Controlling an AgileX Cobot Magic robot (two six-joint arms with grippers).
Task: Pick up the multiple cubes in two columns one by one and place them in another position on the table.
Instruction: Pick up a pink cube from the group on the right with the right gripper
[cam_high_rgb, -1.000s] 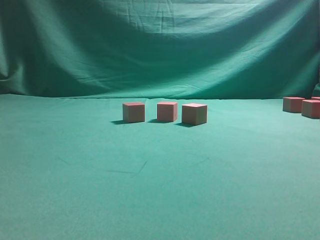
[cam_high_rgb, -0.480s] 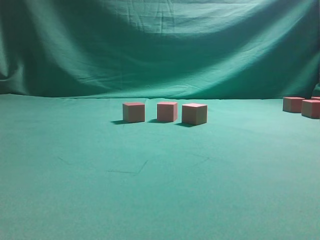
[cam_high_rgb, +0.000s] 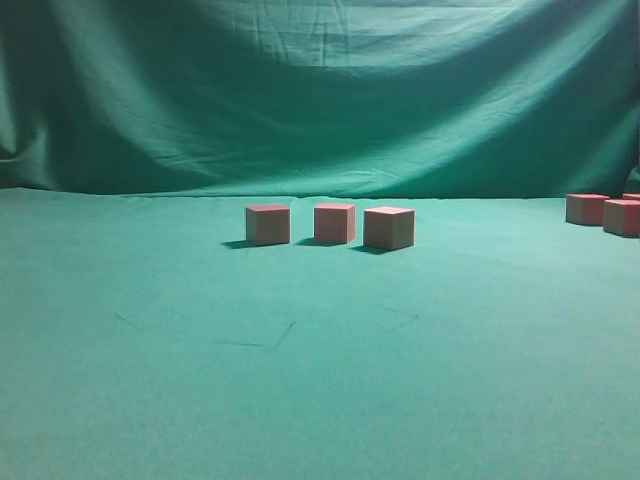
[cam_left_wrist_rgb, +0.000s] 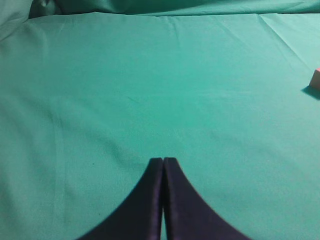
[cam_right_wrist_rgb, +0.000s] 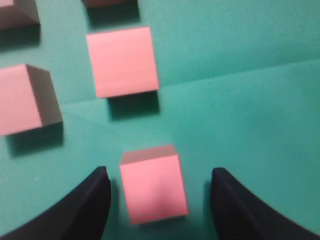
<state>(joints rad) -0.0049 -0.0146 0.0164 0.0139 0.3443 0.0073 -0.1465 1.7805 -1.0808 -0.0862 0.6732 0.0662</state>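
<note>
green cloth table (cam_high_rgb: 320, 380) with pink cubes on it

three cubes stand in a row near the middle: left (cam_high_rgb: 268, 224), middle (cam_high_rgb: 334, 222), right (cam_high_rgb: 389, 228), slightly apart. more cubes (cam_high_rgb: 603, 212) sit at the far right edge. from the right wrist, several cubes (cam_right_wrist_rgb: 122, 61) lie close together on the creased cloth.

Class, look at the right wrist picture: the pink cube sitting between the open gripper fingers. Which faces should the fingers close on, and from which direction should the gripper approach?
Grip the pink cube on its left and right side faces, coming straight down from above. Its flat sides look roughly parallel to the two fingers of the right gripper, which stands open astride it with clearance on both sides. The neighbouring cubes sit farther ahead, so a vertical descent should stay clear of them.
</note>
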